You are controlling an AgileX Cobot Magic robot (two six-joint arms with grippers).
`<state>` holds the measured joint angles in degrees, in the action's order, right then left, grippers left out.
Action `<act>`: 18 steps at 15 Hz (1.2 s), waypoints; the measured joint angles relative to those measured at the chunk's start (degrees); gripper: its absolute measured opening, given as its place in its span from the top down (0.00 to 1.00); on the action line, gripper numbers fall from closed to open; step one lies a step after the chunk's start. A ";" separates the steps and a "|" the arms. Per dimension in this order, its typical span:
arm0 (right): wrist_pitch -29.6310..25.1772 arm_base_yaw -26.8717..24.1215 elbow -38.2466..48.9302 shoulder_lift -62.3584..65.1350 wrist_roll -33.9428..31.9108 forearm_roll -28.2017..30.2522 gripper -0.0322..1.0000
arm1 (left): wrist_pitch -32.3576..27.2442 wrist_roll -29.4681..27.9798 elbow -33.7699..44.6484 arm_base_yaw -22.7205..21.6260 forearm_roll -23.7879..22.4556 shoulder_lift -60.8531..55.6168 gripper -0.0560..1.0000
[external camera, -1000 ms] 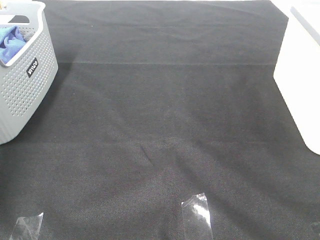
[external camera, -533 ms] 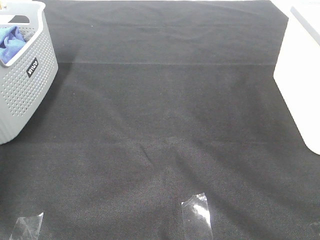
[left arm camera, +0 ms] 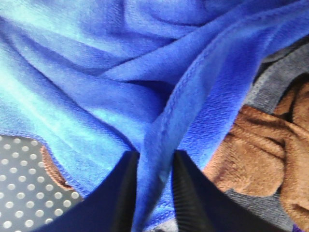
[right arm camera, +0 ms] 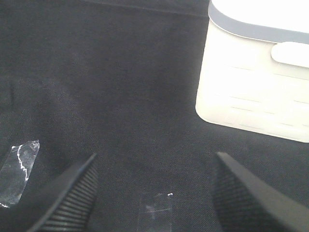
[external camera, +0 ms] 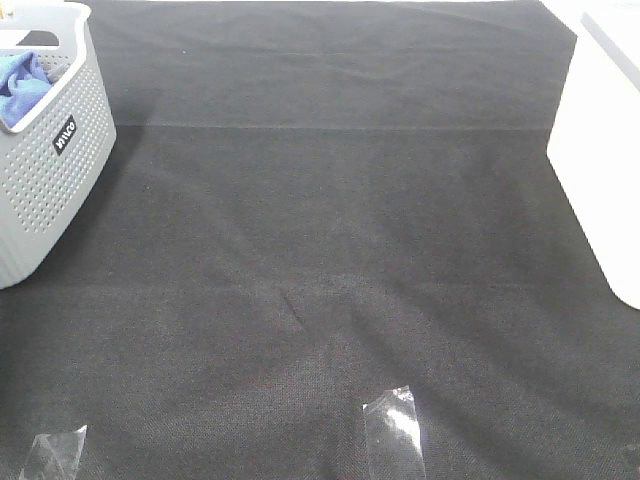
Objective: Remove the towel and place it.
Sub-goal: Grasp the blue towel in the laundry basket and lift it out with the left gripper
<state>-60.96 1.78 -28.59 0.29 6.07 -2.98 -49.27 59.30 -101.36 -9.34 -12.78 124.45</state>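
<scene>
Towel (left arm camera: 96, 92) is bunched right under and ahead of the left gripper (left arm camera: 154, 162). A stitched hem fold runs straight in between the fingers (left arm camera: 120, 193), and the jaws are pulled in narrow w/ that fold pinched, cloth touching both sides. I read the L side as gripping the towel by its edge.

Just beside the gripper on one side, a brown cloth (left arm camera: 256, 154) lies against the towel's hem, w/ a grey cloth (left arm camera: 285, 72) beyond it. On the other side a perforated bit of the basket (left arm camera: 19, 183) shows past the towel edge, close in. Room around those fingers is tight, w/ fabric pressing in all round.

On the other arm, the right gripper (right arm camera: 155, 159) hangs over the black table cloth (right arm camera: 120, 87), jaws spread wide above bare cloth. Ahead of it and off to one side sits a white bin (right arm camera: 251, 82), its lower edge well apart from the fingers. Tape patches (right arm camera: 17, 169) lie flat on the cloth, one out past one finger, another approx under the gap between the fingers.

From the high cam I see the black cloth between basket and bin as one broad flat stretch w/ a few shallow creases.
</scene>
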 joint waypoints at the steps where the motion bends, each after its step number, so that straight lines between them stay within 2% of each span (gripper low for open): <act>1: 0.00 0.00 0.00 0.00 0.00 0.00 0.35 | 0.00 0.00 0.00 0.00 -0.57 0.00 0.84; 2: 0.00 0.00 0.00 0.00 0.00 0.00 0.35 | 0.00 0.00 0.00 0.00 -1.15 0.00 0.92; 3: 0.00 0.00 0.00 0.00 0.00 -0.06 0.35 | -0.17 0.00 0.00 0.00 -1.83 0.00 0.95; 8: 0.00 0.00 0.00 0.00 0.00 -0.06 0.35 | -3.21 0.00 -2.12 0.46 -3.27 -2.01 0.95; 13: 0.00 0.00 0.00 0.00 0.00 -0.06 0.35 | -3.32 -4.53 -3.95 2.12 -1.49 -11.86 0.95; 18: 0.00 0.00 0.00 0.00 0.00 -0.06 0.35 | -3.21 -5.10 -3.95 4.98 -0.63 -22.06 0.95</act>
<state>-60.96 1.78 -28.59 0.29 6.07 -3.04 -52.48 54.20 -105.31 -4.35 -13.41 102.39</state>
